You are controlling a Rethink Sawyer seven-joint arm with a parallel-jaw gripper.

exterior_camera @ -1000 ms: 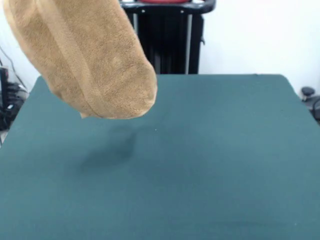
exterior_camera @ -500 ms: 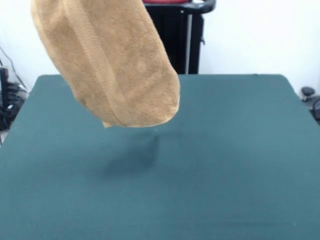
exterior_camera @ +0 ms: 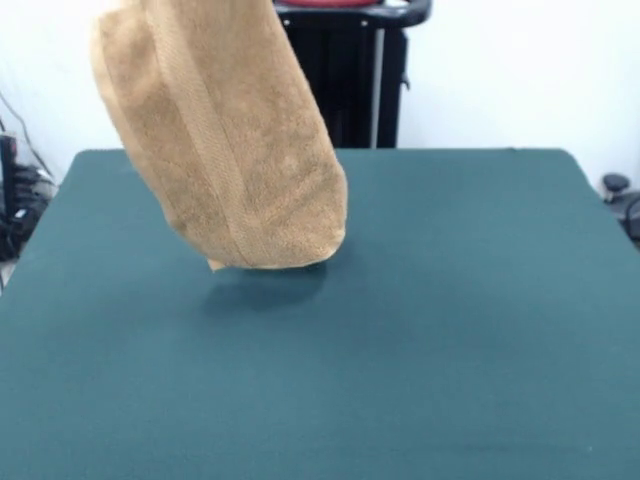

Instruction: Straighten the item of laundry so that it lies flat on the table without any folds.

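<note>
You are looking at the towel (exterior_camera: 225, 140) hanging in the upper left of the frame, running from the top edge down to just left of centre. It is drooping as a long, folded bundle, tilted so that its upper part sits further left and its rounded lower end is swinging toward the middle. A woven band stripe (exterior_camera: 205, 130) is running lengthwise down its face. A small pale corner is poking out at the lower left of the bundle's bottom edge.

The lower end of the towel is hovering very close over the green surface (exterior_camera: 450, 330); its shadow (exterior_camera: 262, 290) is lying directly beneath it, just under the bottom edge, but you cannot tell whether the cloth is actually touching there.

The surface is filling the lower two thirds of the frame, with its far edge running across well above the middle. Behind it, at top centre, the robot's black pedestal (exterior_camera: 350, 75) is standing against a white wall, partly covered on its left by the towel.

The pincer is not showing: the towel's top is passing out of the frame at the upper edge, so you cannot tell how the pincer is set or what is gripping the cloth.
</note>
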